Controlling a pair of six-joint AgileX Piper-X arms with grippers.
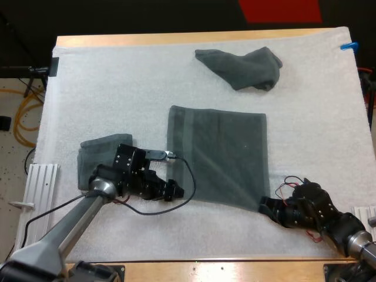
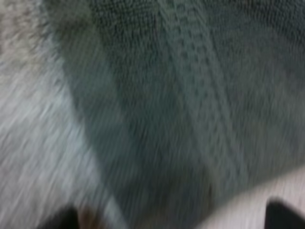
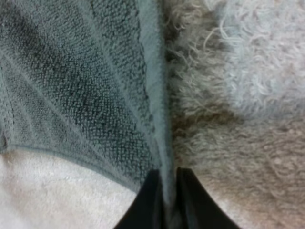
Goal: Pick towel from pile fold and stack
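1. Centrally, the spread towel (image 1: 217, 155) lies flat on the white mat (image 1: 117, 88), opened out so that its corners can be taken for folding.
2. My right gripper (image 1: 265, 207) sits at that towel's near right corner. In the right wrist view its fingers (image 3: 190, 200) pinch the hem from both sides, a grip suited to lifting the corner over.
3. My left gripper (image 1: 174, 191) is low at the towel's near left edge. The left wrist view is smeared, but its fingers (image 2: 286, 214) seem to stand apart over the weave with nothing pinched, probably lining up on the matching corner.
4. A folded towel (image 1: 97, 154) lies just beside the left arm, near the mat's left side. I judge this to be the stack's place, set apart from the folding area.
5. The crumpled towel (image 1: 241, 67) sits toward the far side of the counter (image 1: 176, 40), well apart from both grippers, as what is left of the pile.
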